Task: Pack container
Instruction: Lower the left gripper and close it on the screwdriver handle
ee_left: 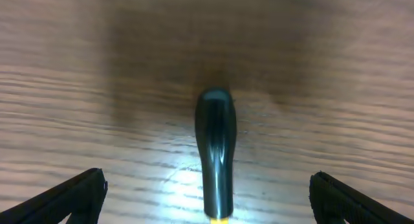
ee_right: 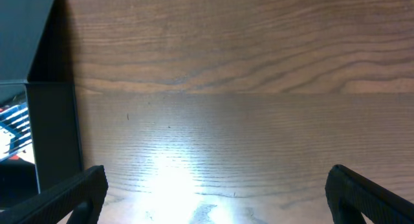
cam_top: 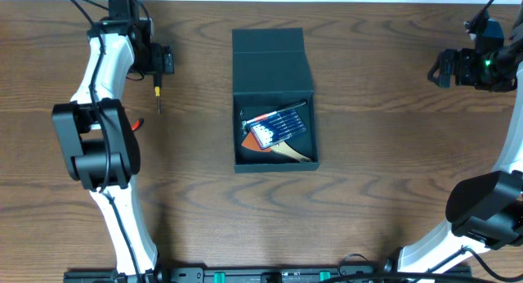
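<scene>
The left end effector [ee_left: 207,182], wide open and empty, straddles the screwdriver [ee_left: 215,146] on the tabletop [cam_top: 392,152]. It should drop centred and close across the handle. The open box [cam_top: 268,62] lies well right, mid-tabletop. The right end effector [ee_right: 217,185] gapes empty beyond it.

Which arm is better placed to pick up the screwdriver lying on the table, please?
Left: the left pincer, open, hangs directly over the screwdriver, while the right pincer is far off beyond the container.
</scene>
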